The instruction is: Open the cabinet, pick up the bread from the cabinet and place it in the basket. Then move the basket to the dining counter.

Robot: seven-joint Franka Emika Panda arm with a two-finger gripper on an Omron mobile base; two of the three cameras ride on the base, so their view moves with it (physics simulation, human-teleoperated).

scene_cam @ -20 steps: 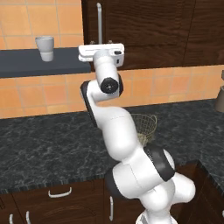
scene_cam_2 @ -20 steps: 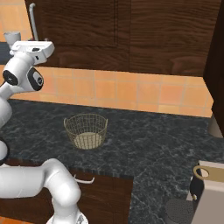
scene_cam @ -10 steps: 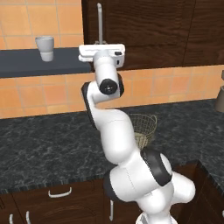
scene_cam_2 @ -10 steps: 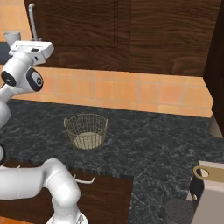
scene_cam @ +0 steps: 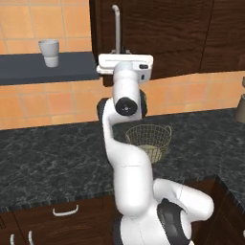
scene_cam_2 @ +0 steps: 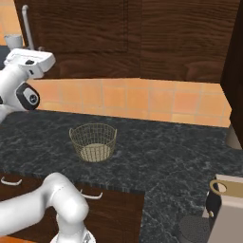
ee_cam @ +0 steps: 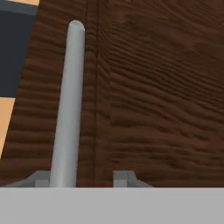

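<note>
The cabinet (scene_cam: 158, 33) was partly open, dark wood door swung out a little, with its silver bar handle (scene_cam: 116, 26) running up the left edge of the door. The claw (ee_cam: 83, 178) was right up at the bottom end of that handle. In the hand view the handle (ee_cam: 68, 109) rose just beside the left fingertip (ee_cam: 39, 178), with the right fingertip (ee_cam: 124, 177) a bit off to the other side, so the bar sat near the left edge of the gap. I couldn't tell if the tips were actually squeezing it or just parked around it, so no call on how far the claw was open.

The bread wasn't something I could pick out with the door only partly open.

The basket (scene_cam_2: 93, 142) sat upright on the black speckled desk (scene_cam_2: 156, 152), near and a little right of the arm's elbow in the left base view (scene_cam: 148, 141).

A white cup (scene_cam: 49, 51) stood on the dark shelf (scene_cam: 43, 67) to the left of the cabinet. Low drawers with curved handles (scene_cam: 65, 210) ran under the desk.

Compared with half a second and a second earlier, a little had changed: arm still raised, hand shifted over along with the handle, door starting to swing open, basket unmoved.
</note>
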